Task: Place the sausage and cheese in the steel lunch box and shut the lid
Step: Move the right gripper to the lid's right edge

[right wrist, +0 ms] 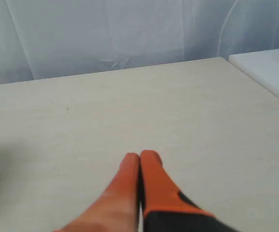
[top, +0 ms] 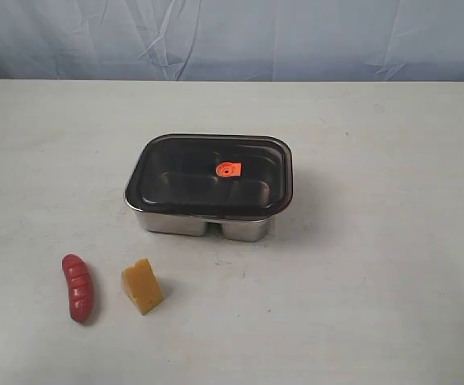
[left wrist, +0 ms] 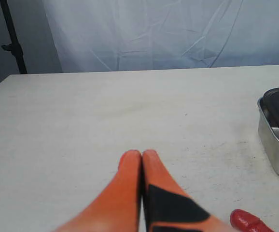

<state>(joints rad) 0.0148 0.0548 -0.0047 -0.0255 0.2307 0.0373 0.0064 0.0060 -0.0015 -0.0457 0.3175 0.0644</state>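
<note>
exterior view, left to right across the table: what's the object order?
sausage → cheese → steel lunch box. The lid sits on the box, so it gets no separate place.

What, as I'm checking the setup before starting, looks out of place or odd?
The dark translucent lid already covers the shiny rectangular steel lunch box, while the glossy red sausage and the yellow cheese wedge lie outside it on the white table. Nothing looks spilled or damaged.
</note>
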